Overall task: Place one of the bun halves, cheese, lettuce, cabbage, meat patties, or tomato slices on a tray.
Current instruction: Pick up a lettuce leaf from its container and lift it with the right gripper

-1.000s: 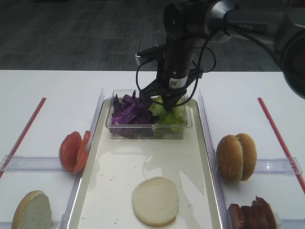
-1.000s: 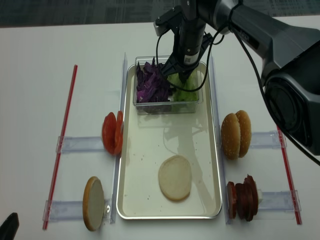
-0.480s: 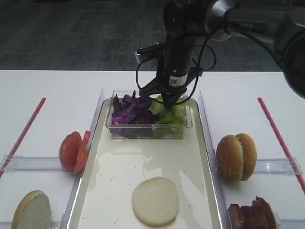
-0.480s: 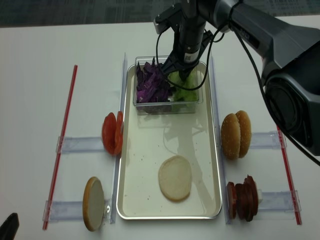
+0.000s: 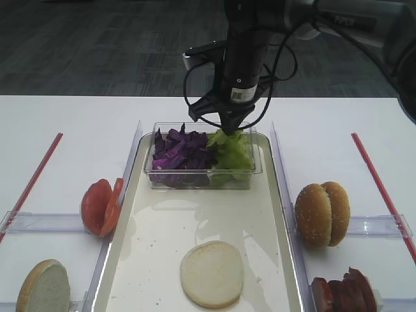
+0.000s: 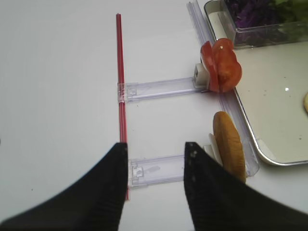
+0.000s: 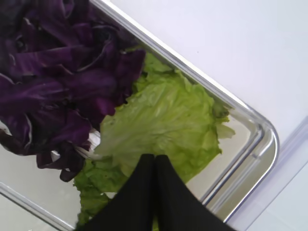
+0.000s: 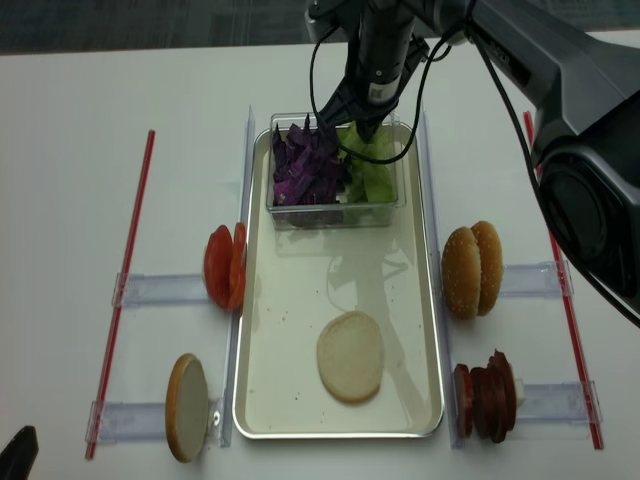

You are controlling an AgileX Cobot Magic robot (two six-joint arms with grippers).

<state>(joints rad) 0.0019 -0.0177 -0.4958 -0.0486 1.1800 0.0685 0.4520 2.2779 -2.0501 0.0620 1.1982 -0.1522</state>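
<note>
My right gripper (image 5: 229,125) hangs over the right half of the clear tub (image 5: 201,177), shut on the edge of a light green lettuce (image 7: 163,120) leaf that is lifted above the other leaves (image 5: 231,155). Purple cabbage (image 7: 53,82) fills the tub's left half. The tub stands at the far end of the cream tray (image 5: 162,240), and a pale bun half (image 5: 211,273) lies flat near the tray's front. In the left wrist view my left gripper (image 6: 155,154) is open and empty over the table, left of the tray.
Tomato slices (image 5: 101,207) and a bun half (image 5: 44,287) stand on edge in clear holders left of the tray. Sesame bun halves (image 5: 322,213) and meat patties (image 5: 344,292) stand on the right. Red straws (image 5: 32,177) lie along both outer sides.
My right gripper has risen from inside the tub, drawing the lettuce leaf up with it. The left arm and everything else have stayed put.
</note>
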